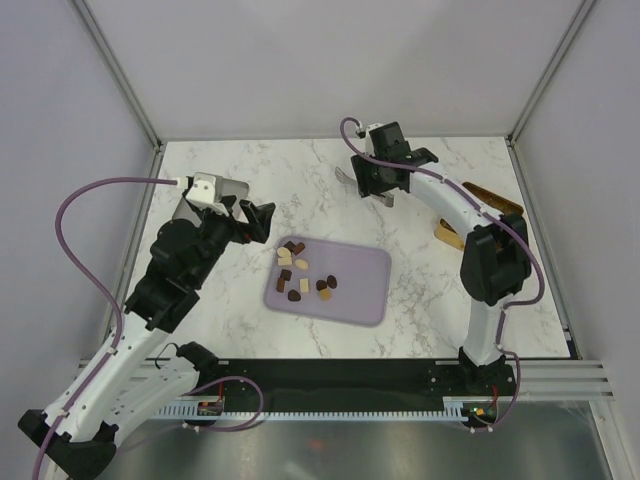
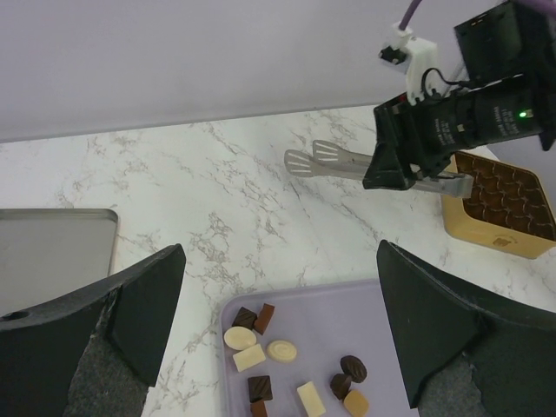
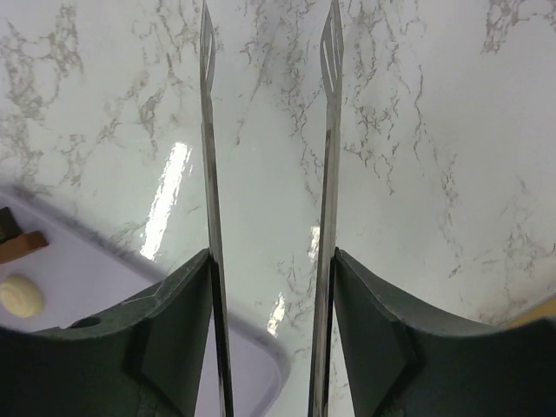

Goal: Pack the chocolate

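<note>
Several small chocolates (image 1: 300, 279), dark brown, mid brown and cream-white, lie on the left half of a lilac tray (image 1: 355, 290). They also show in the left wrist view (image 2: 282, 351) on the tray (image 2: 391, 330). My left gripper (image 1: 255, 222) is open and empty, hovering above the tray's far left corner (image 2: 280, 252). My right gripper (image 1: 378, 185) holds metal tongs (image 1: 346, 177) beyond the tray's far edge. The tongs' two arms (image 3: 208, 174) stand apart between my fingers (image 3: 271, 287). A tray corner (image 3: 87, 278) with a cream piece (image 3: 19, 295) shows below.
A gold compartmented box (image 2: 504, 204) stands on the marble table at the right, partly hidden by the right arm in the top view (image 1: 490, 197). A grey metal tray (image 2: 52, 248) lies at the far left (image 1: 236, 190). Grey walls enclose the table.
</note>
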